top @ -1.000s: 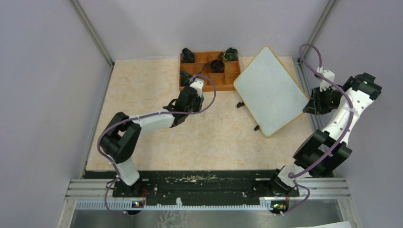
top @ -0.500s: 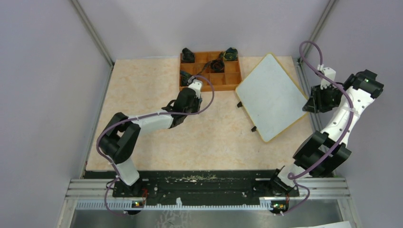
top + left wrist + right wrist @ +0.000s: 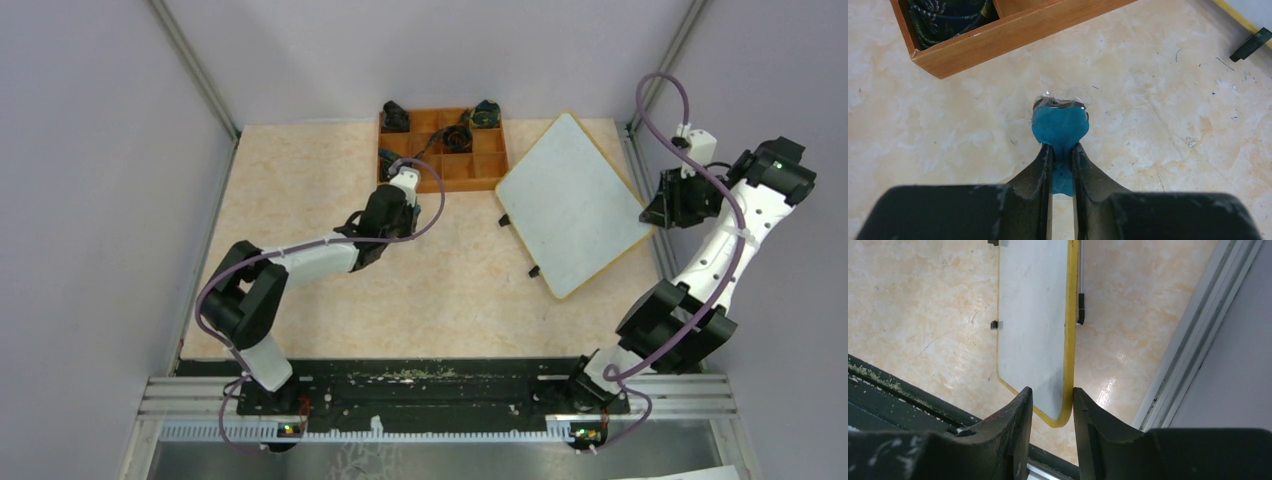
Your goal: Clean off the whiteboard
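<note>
- Tan-framed and white, the one whiteboard [image 3: 570, 205] stands propped up at the back right of the worktop [image 3: 300, 200], turned cornerwise. Its face looks blank from here.
- Two black feet [image 3: 505, 219] poke out along its near-left edge.
- At the board's right corner the right pincer [image 3: 1051, 392] has its jaws parted, straddling that corner. I can't quite tell whether a finger touches the frame.
- Over bare worktop the left pincer [image 3: 1062, 147] is clamped tight on one blue lump [image 3: 1060, 127], just in front of the one orange tray [image 3: 475, 184].
</note>
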You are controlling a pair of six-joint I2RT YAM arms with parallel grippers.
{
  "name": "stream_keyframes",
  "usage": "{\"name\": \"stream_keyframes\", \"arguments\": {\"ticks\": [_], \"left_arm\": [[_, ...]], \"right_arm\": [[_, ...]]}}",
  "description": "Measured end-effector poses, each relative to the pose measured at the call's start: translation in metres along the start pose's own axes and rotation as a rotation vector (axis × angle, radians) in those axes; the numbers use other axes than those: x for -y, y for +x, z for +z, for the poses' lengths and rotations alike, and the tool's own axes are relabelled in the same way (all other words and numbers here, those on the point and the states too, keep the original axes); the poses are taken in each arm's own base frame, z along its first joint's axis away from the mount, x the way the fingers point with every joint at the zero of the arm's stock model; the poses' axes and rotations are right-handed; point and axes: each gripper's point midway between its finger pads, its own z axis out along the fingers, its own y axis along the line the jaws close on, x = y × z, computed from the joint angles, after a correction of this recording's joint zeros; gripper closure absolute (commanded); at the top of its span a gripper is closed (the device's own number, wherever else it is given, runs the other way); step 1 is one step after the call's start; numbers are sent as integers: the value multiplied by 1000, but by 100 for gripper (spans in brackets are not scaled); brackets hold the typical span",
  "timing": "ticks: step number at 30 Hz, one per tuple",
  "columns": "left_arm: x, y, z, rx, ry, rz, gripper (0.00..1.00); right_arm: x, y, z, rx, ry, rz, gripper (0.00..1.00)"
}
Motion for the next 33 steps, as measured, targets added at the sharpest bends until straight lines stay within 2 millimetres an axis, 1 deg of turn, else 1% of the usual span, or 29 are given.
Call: {"name": "stream_keyframes", "arguments": {"ticks": [3, 5, 6, 7, 8, 10, 15, 19, 20, 23, 28, 32, 33], "left_arm": [[-2, 1, -1, 0, -4, -4, 93], [-4, 3, -3, -3, -5, -5, 92], [-5, 4, -4, -5, -7, -7, 91], [-6, 4, -5, -5, -8, -7, 89], [-6, 3, -6, -2, -8, -9, 87], [-7, 0, -7, 6, -9, -12, 83], [-9, -5, -10, 17, -11, -16, 82], [-11, -6, -11, 15, -15, -20, 81], [-12, -5, -11, 12, -16, -22, 79], [-14, -4, -13, 4, -21, -24, 73], [-17, -2, -15, -12, -23, -38, 69], [-19, 6, -18, -52, -12, -46, 67], [-18, 9, -19, -67, -11, -46, 65]], "right_arm": [[0, -6, -3, 17, 10, 8, 64], [0, -10, -4, 33, 20, 21, 59], [0, -13, -5, 45, 26, 28, 53], [0, -15, -6, 55, 33, 33, 38], [0, -18, -7, 69, 42, 38, 35], [1, -24, -10, 92, 61, 48, 35], [0, -44, -23, 173, 125, 29, 34], [-6, -56, -34, 228, 159, 7, 34], [-8, -58, -36, 240, 166, 2, 34], [-11, -62, -40, 261, 172, -3, 32], [-11, -67, -40, 285, 166, -2, 31], [-14, -67, -39, 299, 159, 11, 27], [-16, -68, -39, 305, 158, 9, 26]]}}
